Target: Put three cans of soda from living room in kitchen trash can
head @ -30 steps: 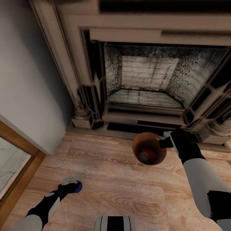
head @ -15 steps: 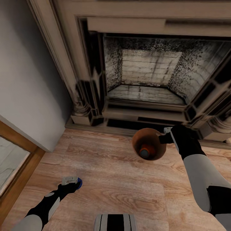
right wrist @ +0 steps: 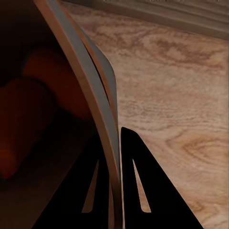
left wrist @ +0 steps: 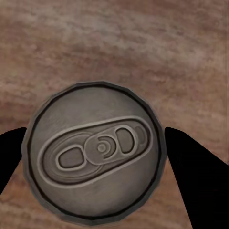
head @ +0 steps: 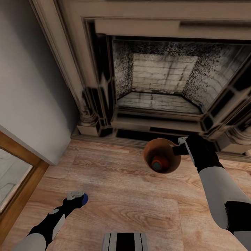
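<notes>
A blue soda can (head: 84, 198) sits low over the wood floor at the lower left, with my left gripper (head: 78, 197) around it. In the left wrist view its grey pull-tab top (left wrist: 98, 150) lies between the two dark fingers (left wrist: 195, 171), which touch its sides. My right gripper (head: 176, 150) is shut on the rim of the trash can (head: 150, 153), a small round bucket that is tan-brown inside, held in front of the fireplace. An orange soda can (head: 158, 163) lies in its bottom. The right wrist view shows the bucket wall (right wrist: 102, 109) pinched between the fingers and blurred orange shapes (right wrist: 28, 119) inside.
The ornate fireplace (head: 164, 83) with its dark hearth stands straight ahead, its base step close behind the bucket. A grey wall (head: 31, 97) and a wood-framed glass door (head: 14, 174) close off the left. Light wood floor (head: 122, 195) lies between my arms.
The whole picture shifted up a little early on, so the camera moved. Both arms, the bucket and the blue can have hardly moved over the floor.
</notes>
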Robot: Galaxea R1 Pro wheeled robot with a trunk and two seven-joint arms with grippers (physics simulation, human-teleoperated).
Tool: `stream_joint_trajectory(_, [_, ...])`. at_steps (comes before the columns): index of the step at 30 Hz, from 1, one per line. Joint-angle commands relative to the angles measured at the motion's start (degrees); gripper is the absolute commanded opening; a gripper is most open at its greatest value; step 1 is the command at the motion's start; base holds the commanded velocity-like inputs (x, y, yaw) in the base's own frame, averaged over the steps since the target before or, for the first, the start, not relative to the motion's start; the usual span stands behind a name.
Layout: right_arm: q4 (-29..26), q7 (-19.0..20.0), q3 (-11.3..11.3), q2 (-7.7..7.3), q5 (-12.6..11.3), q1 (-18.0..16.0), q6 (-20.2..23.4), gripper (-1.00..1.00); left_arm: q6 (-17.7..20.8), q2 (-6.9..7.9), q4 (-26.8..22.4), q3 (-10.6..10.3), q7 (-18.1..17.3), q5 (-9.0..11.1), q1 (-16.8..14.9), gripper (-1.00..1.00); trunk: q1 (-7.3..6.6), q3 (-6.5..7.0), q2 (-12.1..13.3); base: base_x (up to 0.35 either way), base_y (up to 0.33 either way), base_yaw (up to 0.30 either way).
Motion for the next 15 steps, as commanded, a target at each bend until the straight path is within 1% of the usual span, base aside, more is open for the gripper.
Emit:
stream_joint_trajectory(1, [-0.01,0.21,-0.04,0.01,-0.88,-0.02,0.09,-1.00,-0.04,0.01,0.04,0.06,0.08,-0.20,0.01,-1.00,0.00,0.00,0.00,0.000,0.000,0.000])
stream_joint_trajectory(15, [0.04,0.21,-0.01,0.16,-0.87,-0.02,0.09,-1.00,-0.15,0.01,0.05,0.08,0.06,-0.22,0.01,-1.00,0.00,0.00,0.00,0.000,0.000,0.000])
